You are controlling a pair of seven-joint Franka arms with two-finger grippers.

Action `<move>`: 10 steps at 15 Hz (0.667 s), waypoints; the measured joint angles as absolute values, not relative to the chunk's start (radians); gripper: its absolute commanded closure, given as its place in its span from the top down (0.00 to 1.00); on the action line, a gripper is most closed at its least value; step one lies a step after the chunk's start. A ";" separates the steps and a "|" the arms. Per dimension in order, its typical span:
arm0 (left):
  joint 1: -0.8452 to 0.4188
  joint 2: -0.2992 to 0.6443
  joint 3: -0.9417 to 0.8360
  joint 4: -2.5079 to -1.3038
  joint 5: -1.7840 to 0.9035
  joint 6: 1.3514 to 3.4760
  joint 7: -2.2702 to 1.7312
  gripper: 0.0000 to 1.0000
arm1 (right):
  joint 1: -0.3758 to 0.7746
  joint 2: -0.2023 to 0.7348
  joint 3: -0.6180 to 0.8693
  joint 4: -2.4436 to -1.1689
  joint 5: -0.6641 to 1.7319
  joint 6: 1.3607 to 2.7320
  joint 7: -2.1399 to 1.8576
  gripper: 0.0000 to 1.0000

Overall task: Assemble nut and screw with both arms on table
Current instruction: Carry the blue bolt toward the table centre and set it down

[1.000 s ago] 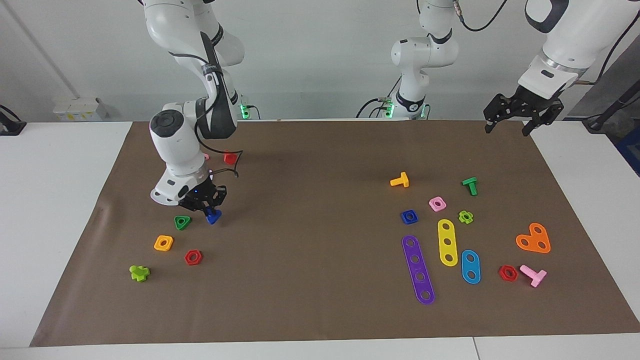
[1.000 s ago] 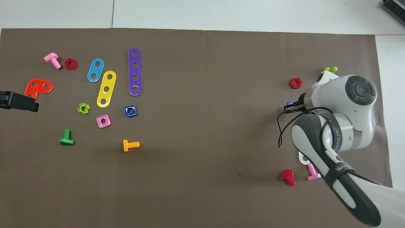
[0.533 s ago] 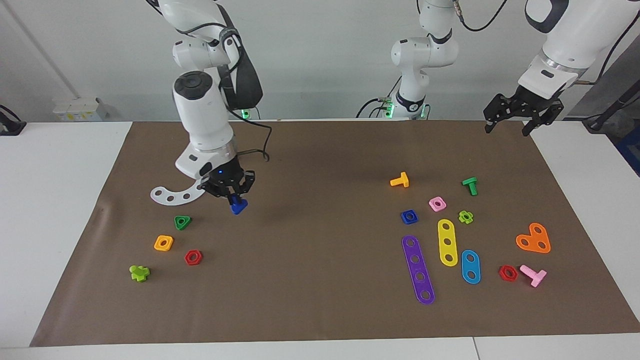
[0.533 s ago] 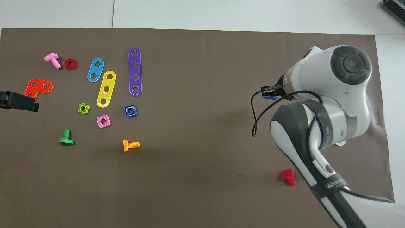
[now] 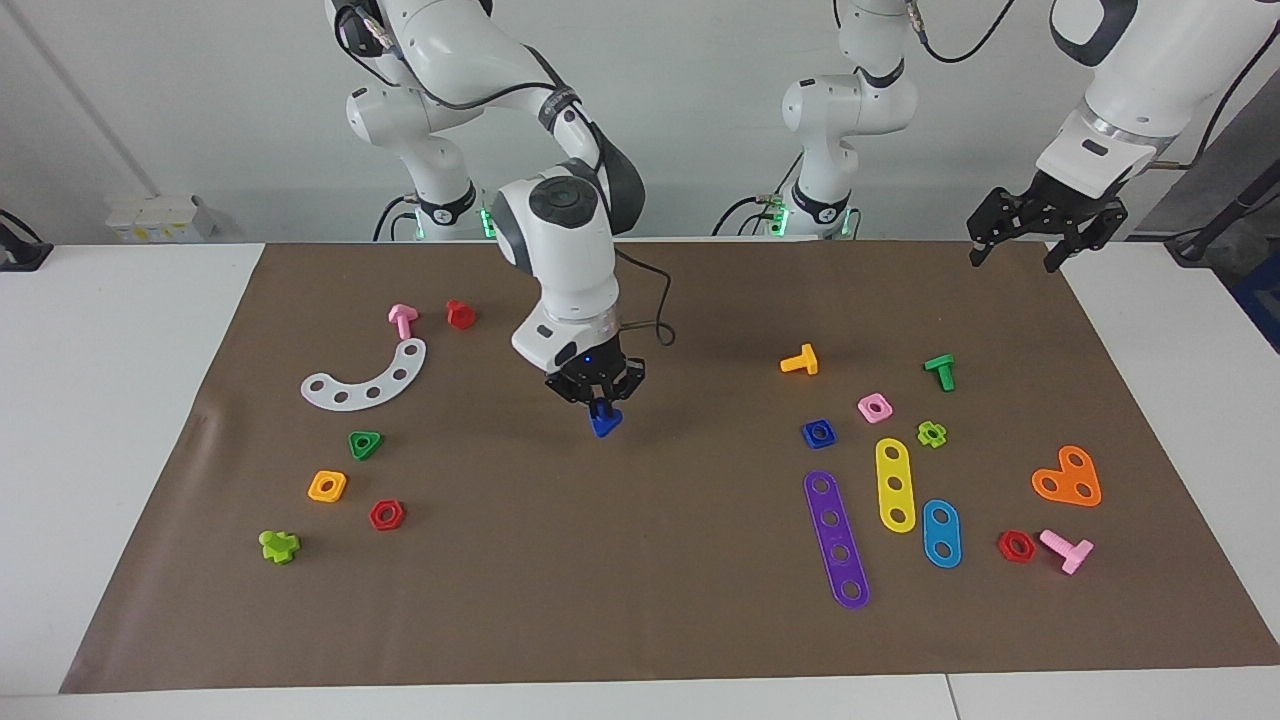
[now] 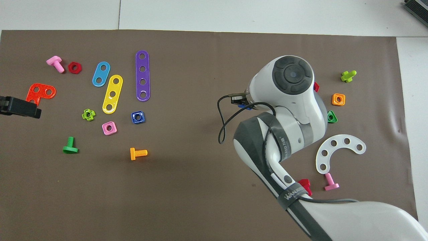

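My right gripper [image 5: 598, 398] is shut on the dark-blue screw [image 5: 604, 423] by its shaft, triangular head down, above the middle of the brown mat [image 5: 640, 620]. In the overhead view only a blue sliver of the screw [image 6: 246, 107] shows beside the right arm's wrist. The blue square nut [image 5: 818, 433] lies flat on the mat toward the left arm's end, also in the overhead view [image 6: 138, 117]. My left gripper [image 5: 1018, 248] hangs open and empty over the mat's corner at the left arm's end and waits; its tip shows in the overhead view [image 6: 20, 108].
Around the blue nut lie a pink square nut [image 5: 875, 407], an orange bolt [image 5: 800, 360], a green bolt [image 5: 940, 371] and purple [image 5: 836, 538] and yellow [image 5: 895, 484] strips. Toward the right arm's end lie a white curved strip [image 5: 365, 380], a green triangular nut [image 5: 365, 444] and an orange square nut [image 5: 327, 486].
My right gripper has lifted the screw off the mat beside the green triangular nut and carried it toward the middle of the mat. The left arm has not moved.
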State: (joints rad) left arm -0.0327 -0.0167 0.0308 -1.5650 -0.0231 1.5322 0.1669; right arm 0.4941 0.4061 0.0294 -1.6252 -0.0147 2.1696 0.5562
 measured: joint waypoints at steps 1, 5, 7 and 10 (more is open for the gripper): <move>-0.033 -0.017 0.031 -1.565 -0.023 1.532 0.167 1.00 | 0.519 0.429 0.029 -1.625 -0.029 2.185 0.593 0.00; -0.033 -0.017 0.031 -1.565 -0.023 1.532 0.167 1.00 | 0.571 0.497 0.029 -1.624 -0.103 2.255 0.716 0.00; -0.033 -0.017 0.031 -1.565 -0.023 1.532 0.167 1.00 | 0.570 0.502 0.028 -1.628 -0.103 2.255 0.717 0.00; -0.033 -0.017 0.031 -1.565 -0.023 1.532 0.167 1.00 | 0.575 0.508 0.028 -1.649 -0.103 2.269 0.718 0.00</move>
State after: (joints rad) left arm -0.0327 -0.0167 0.0308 -1.5650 -0.0231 1.5322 0.1669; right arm 0.5752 0.5075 0.0278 -1.6493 -0.1033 2.2687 0.7185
